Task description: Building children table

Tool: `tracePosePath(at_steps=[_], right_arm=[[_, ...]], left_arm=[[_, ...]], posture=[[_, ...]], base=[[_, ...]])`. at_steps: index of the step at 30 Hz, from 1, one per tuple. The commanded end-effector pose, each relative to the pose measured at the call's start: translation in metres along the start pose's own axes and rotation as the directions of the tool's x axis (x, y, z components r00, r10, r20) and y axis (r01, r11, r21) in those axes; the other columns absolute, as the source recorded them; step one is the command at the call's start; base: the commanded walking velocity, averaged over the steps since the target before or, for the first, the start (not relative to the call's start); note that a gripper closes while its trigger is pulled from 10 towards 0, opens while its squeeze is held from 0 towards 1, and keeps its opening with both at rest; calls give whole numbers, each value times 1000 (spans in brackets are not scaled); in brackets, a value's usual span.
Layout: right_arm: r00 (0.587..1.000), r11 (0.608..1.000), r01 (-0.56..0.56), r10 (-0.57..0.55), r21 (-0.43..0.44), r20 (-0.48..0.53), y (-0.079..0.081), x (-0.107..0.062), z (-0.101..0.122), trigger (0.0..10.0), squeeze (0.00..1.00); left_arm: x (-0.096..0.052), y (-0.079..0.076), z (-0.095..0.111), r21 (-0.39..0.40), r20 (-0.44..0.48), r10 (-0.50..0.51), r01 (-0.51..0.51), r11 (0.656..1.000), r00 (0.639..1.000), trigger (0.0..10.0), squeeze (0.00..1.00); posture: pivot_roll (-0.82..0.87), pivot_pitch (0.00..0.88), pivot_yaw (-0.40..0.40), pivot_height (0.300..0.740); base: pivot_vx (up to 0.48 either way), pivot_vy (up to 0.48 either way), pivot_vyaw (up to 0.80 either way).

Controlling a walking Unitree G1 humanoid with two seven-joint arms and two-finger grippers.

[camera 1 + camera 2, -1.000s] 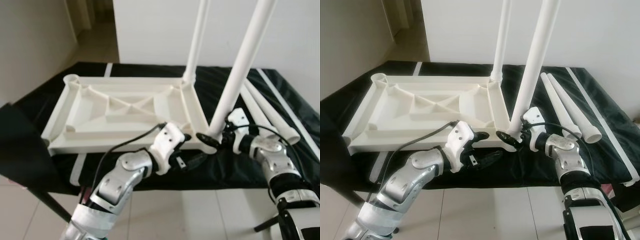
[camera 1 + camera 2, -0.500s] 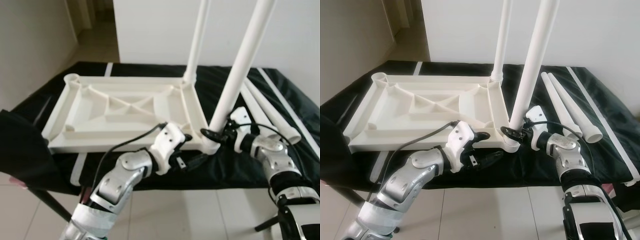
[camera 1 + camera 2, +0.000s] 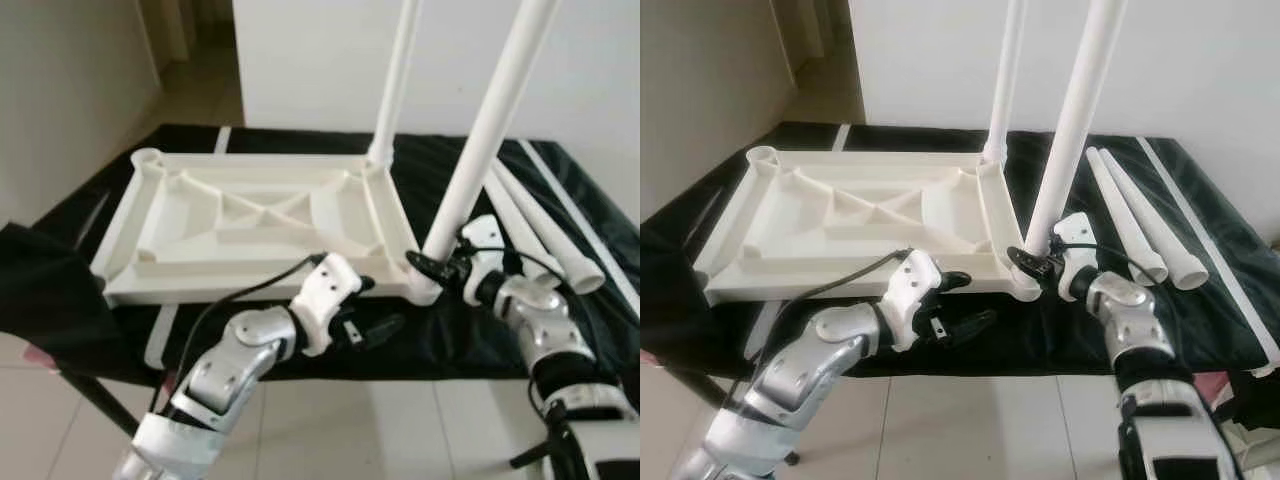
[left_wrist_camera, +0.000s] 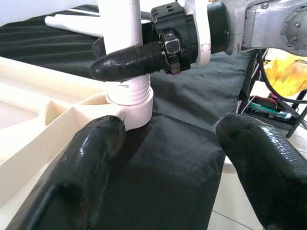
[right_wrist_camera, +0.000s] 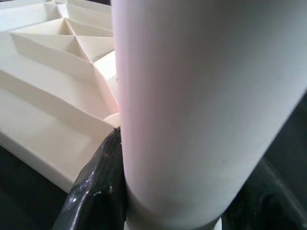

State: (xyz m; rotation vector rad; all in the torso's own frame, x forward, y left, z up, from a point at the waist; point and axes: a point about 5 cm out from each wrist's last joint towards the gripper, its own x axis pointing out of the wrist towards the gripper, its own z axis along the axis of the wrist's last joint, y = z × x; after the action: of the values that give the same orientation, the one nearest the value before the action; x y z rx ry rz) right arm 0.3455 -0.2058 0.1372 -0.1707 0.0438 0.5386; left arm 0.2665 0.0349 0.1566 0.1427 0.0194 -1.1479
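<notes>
Right gripper [image 3: 1032,262] is closed around the base of the near leg [image 3: 1072,120], its black fingers [image 4: 129,61] clasped on the white tube just above the threaded end, which is seated in the corner socket [image 4: 132,103] of the tabletop [image 3: 250,225]. That leg is held upright, rising out of the top of the head views, and a second leg [image 3: 1003,80] stands upright in the far corner on the same side. The tabletop is laid upside down on a black cloth [image 3: 1200,300], ribbed underside up. Left gripper [image 3: 365,315] is held low in front of the tabletop's near edge, beside that socket, with its fingers [image 4: 86,158] spread wide and nothing between them. Two loose legs [image 3: 1140,225] are laid side by side on the cloth to the right of the tabletop.
</notes>
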Motion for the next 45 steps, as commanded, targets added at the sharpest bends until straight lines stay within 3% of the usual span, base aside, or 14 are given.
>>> tracePosePath(at_steps=[1, 6, 10, 16, 17, 19, 20, 22, 23, 33, 34, 37, 38, 45], right_arm=[[996, 997, 78, -77, 18, -53, 0, -5, -11, 10000, 0], [980, 975, 199, -199, 94, -4, 11, 1, 0, 10000, 0], [964, 960, 263, -265, 93, 9, 14, 2, 4, 10000, 0], [884, 877, 462, -467, 131, 10, 22, 1, 4, 10000, 0], [851, 841, 519, -525, 156, -3, 24, 0, 3, 10000, 0], [695, 673, 709, -718, 210, -42, 29, -6, -2, 10000, 0], [695, 673, 709, -718, 210, -42, 29, -6, -2, 10000, 0], [586, 556, 796, -807, 238, -72, 36, -9, -2, 10000, 0], [573, 540, 803, -816, 253, -77, 38, -8, -1, 10000, 0], [570, 537, 806, -818, 249, -79, 42, -9, 2, 10000, 0], [574, 538, 800, -815, 267, -78, 42, -8, 3, 10000, 282], [574, 538, 800, -815, 267, -78, 42, -8, 3, 10000, 282], [581, 545, 790, -812, 282, -57, 44, -8, 7, 10000, 1000], [593, 567, 779, -805, 267, -21, 47, -14, 11, 10000, 1000]], left_arm=[[0, -5, 0, 5, -2, -43, 43, 999, 999, 10000, 0], [1, -6, 0, 5, -4, -54, 54, 999, 999, 10000, 0], [1, -7, 0, 8, -6, -67, 67, 998, 998, 10000, 0], [1, -5, 0, 12, -9, -72, 72, 997, 997, 10000, 0], [1, -5, 1, 13, -9, -73, 73, 997, 997, 10000, 0], [3, -4, 4, 9, 2, -71, 71, 997, 997, 10000, 0], [3, -4, 4, 9, 2, -71, 71, 997, 997, 10000, 0], [4, -4, 5, 15, 1, -66, 66, 998, 998, 10000, 0], [4, -4, 5, 16, 1, -66, 66, 998, 998, 10000, 0], [1, -3, 4, 21, -7, -63, 63, 998, 998, 10000, 0], [1, -2, 4, 22, -8, -61, 61, 998, 998, 10000, 0], [1, -2, 4, 22, -8, -61, 61, 998, 998, 10000, 0], [0, -2, 3, 24, -11, -59, 59, 998, 998, 10000, 0], [-2, -2, 3, 33, -12, -63, 64, 997, 998, 10000, 0]], posture=[[-38, 0, -31, 740], [-48, 0, -22, 740], [-49, 0, -18, 740], [-55, 0, -11, 740], [-56, 0, -7, 740], [-56, 0, -3, 740], [-56, 0, -3, 740], [-53, 0, -2, 740], [-53, 0, -2, 740], [-39, 0, -2, 740], [-39, 0, -2, 740], [-39, 0, -2, 740], [-37, 0, -2, 740], [-34, 0, -4, 740]], base=[[0, 0, 0], [0, 0, 0], [0, 0, 0], [0, 0, 0], [0, 0, 0], [0, 0, 0], [0, 0, 0], [0, 0, 0], [0, 0, 0], [0, 0, 0], [0, 0, 0], [0, 0, 0], [0, 0, 0], [0, 0, 0]])
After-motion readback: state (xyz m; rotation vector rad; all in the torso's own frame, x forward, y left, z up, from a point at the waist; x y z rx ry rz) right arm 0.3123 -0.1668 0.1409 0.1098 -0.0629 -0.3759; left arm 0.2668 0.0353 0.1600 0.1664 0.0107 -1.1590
